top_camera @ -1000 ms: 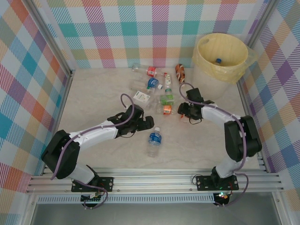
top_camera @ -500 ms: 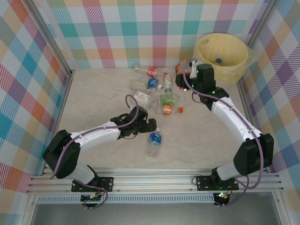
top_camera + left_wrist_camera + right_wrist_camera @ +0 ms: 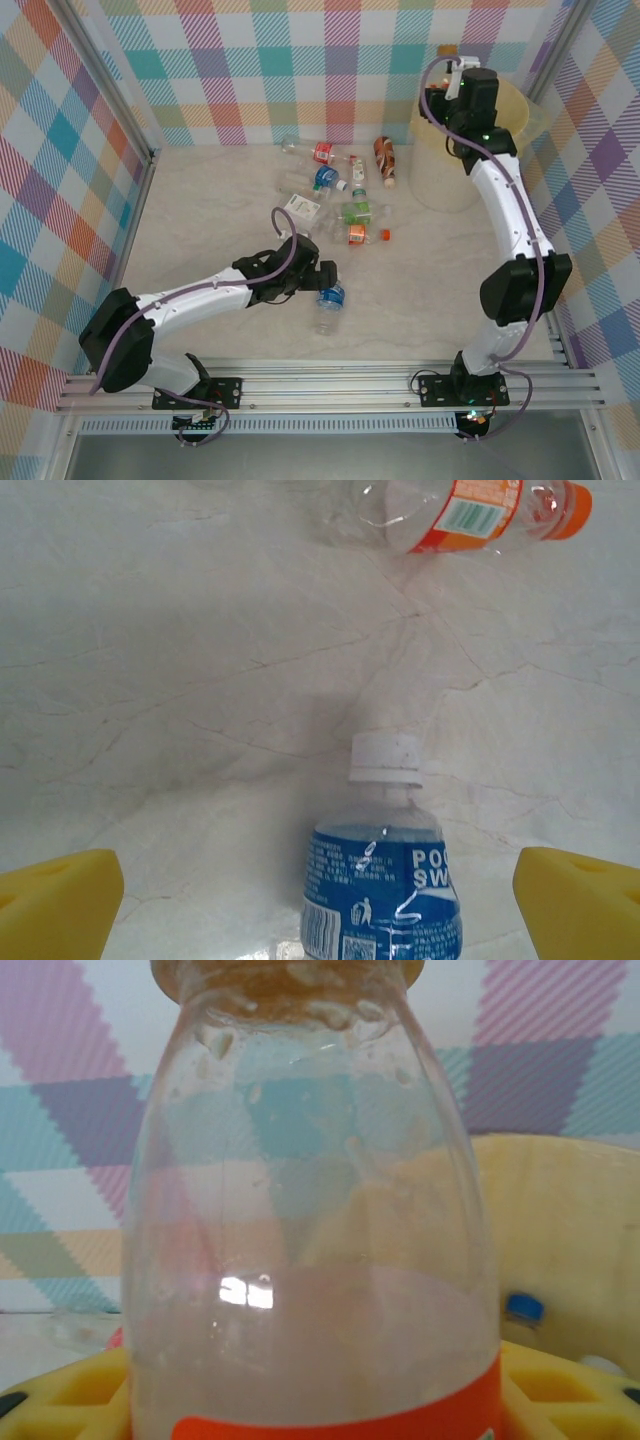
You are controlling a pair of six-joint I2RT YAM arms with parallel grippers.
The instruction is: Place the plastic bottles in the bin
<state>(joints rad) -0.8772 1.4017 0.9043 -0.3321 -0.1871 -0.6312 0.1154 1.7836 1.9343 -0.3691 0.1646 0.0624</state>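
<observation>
My right gripper (image 3: 453, 72) is raised beside the back-left rim of the pale-yellow bin (image 3: 520, 105). It is shut on a clear bottle with an orange label (image 3: 310, 1210) and an orange cap (image 3: 446, 50). A blue-capped bottle (image 3: 523, 1308) lies inside the bin. My left gripper (image 3: 322, 280) is low over the table, open, its yellow fingertips (image 3: 60, 900) either side of a blue-labelled bottle with a white cap (image 3: 385, 880) that lies on the table (image 3: 328, 300). Several more bottles (image 3: 340, 190) lie scattered at mid-table.
An orange-labelled bottle (image 3: 470, 505) lies just beyond the blue one, and an orange cap (image 3: 385, 235) sits on it. An amber bottle (image 3: 385, 155) lies near the bin's foot. Checked walls (image 3: 90, 180) close in the table on three sides.
The right arm has lifted the orange-labelled bottle from the table up to the bin's rim. The left gripper has slid right and come over the blue-labelled bottle.
</observation>
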